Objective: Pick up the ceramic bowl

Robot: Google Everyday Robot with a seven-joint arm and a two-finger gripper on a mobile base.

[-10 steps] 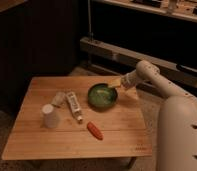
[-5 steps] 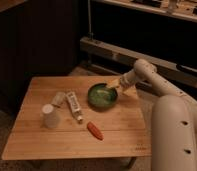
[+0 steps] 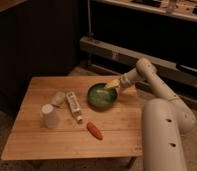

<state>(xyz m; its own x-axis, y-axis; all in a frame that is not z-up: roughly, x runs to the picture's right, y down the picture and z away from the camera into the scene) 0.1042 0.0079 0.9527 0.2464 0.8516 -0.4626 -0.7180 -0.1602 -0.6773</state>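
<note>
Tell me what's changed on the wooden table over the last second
Very little. The gripper stays at the right rim of the ceramic bowl, and the arm's near body has shifted slightly in view. The bowl, white cup, tube and orange carrot-like piece lie where they were on the table.

The room is looking dim, and the light is coming mostly from above, falling warm and yellowish on the wooden table. The far wall and the space under the far shelf are staying almost black. The white arm on the near right is catching the most light and is appearing pale. The gripper is sitting at the right rim of the ceramic bowl, where a small pale yellow object is showing at the fingers. The white cup is throwing a soft shadow on the wood. Everything is looking soft and grainy, with no crisp edges.
</note>
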